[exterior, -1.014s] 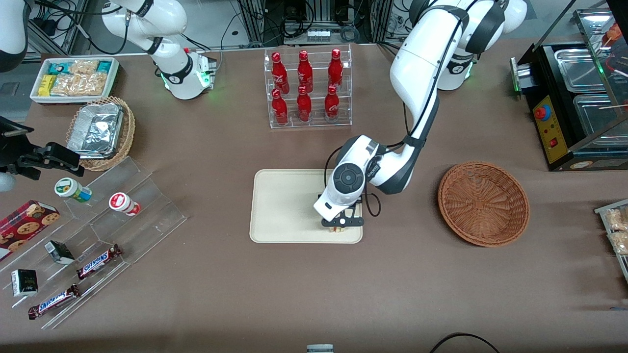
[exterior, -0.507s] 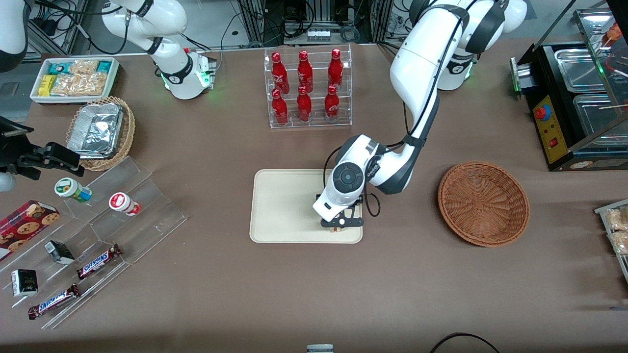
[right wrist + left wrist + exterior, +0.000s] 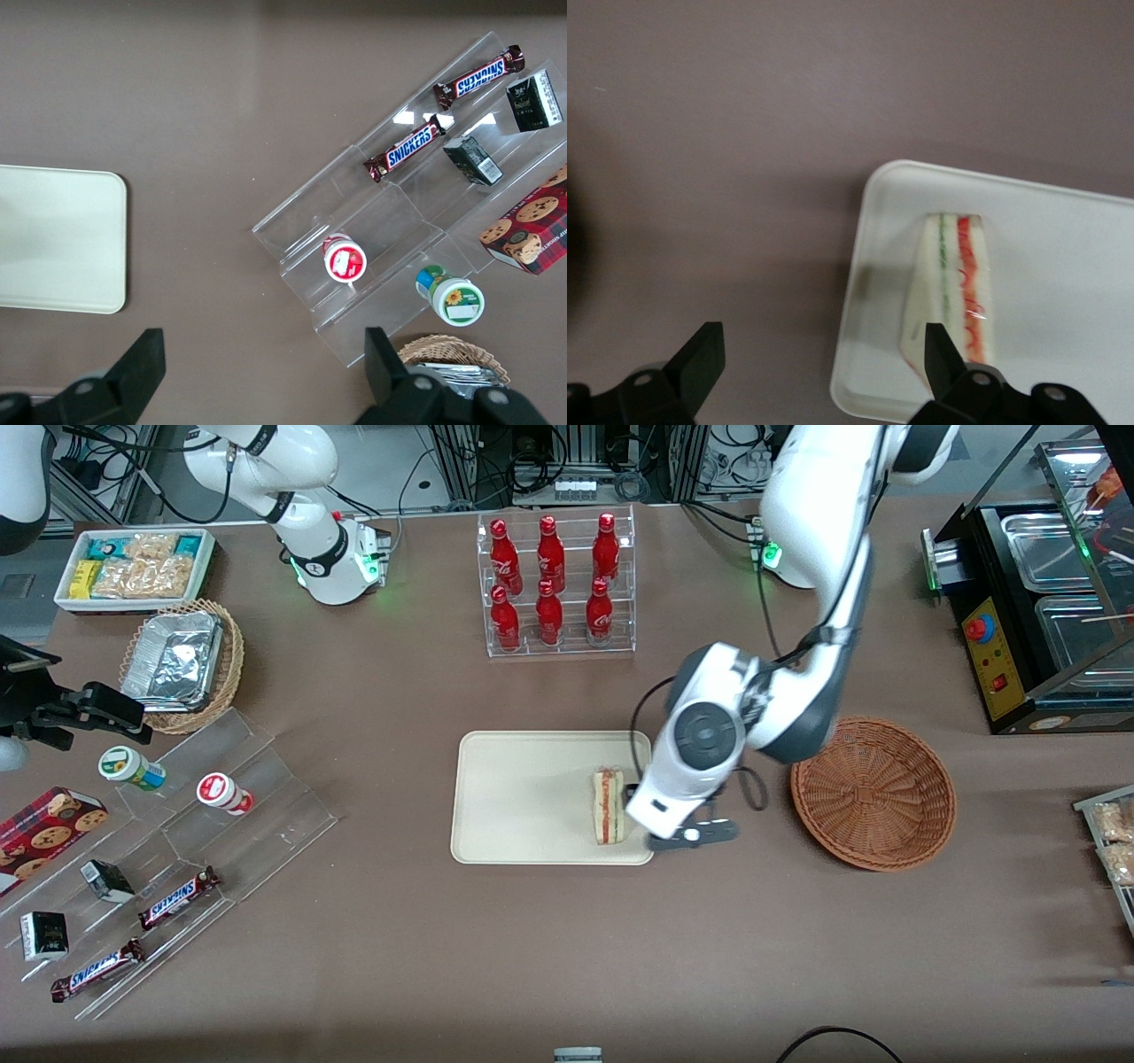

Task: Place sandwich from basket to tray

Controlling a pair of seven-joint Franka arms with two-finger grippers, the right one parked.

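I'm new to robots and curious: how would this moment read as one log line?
sandwich: lying on tray | basket: empty | gripper: open, over tray's edge nearest basket, holding nothing

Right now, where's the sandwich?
The sandwich lies on the tray, near the tray's edge closest to the basket. The open gripper hangs beside it, between tray and basket.
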